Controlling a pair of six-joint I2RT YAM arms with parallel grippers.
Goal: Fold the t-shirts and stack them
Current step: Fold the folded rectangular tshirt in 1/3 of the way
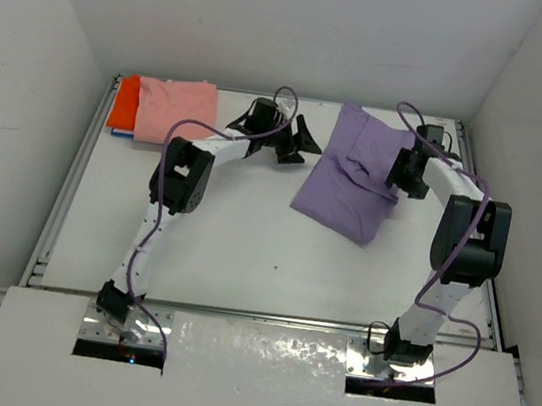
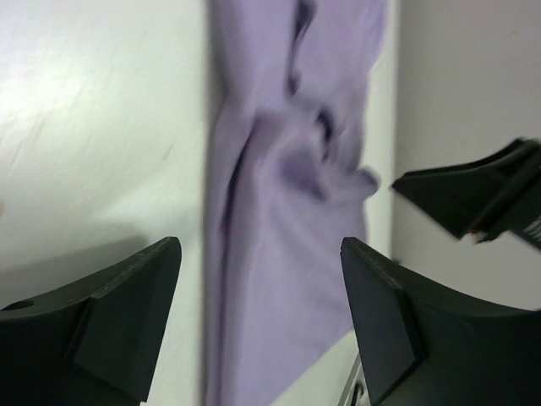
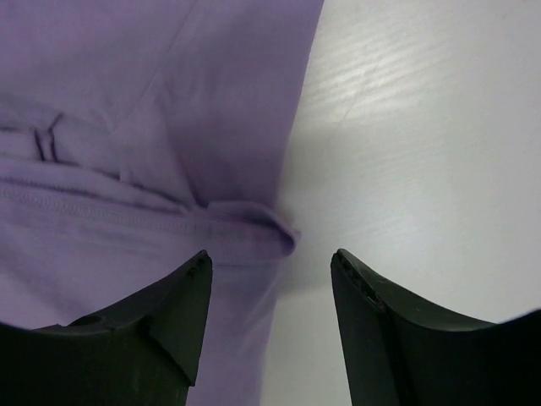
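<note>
A lavender-purple t-shirt (image 1: 351, 174) lies loosely folded and rumpled at the back right of the table. At the back left, a folded salmon-pink t-shirt (image 1: 176, 109) lies on an orange-red t-shirt (image 1: 123, 104), of which only the left edge shows. My left gripper (image 1: 297, 144) hovers open just left of the lavender shirt, which fills the left wrist view (image 2: 287, 194) beyond the empty gripper (image 2: 262, 254). My right gripper (image 1: 403, 176) stands open over that shirt's right edge. In the right wrist view, a rolled hem (image 3: 245, 224) lies just ahead of that gripper (image 3: 270, 258), which holds nothing.
The white table (image 1: 246, 240) has a raised metal rail on its left (image 1: 65, 194) and right (image 1: 495, 295) sides. White walls close in the back and both sides. Both arm bases sit at the near edge.
</note>
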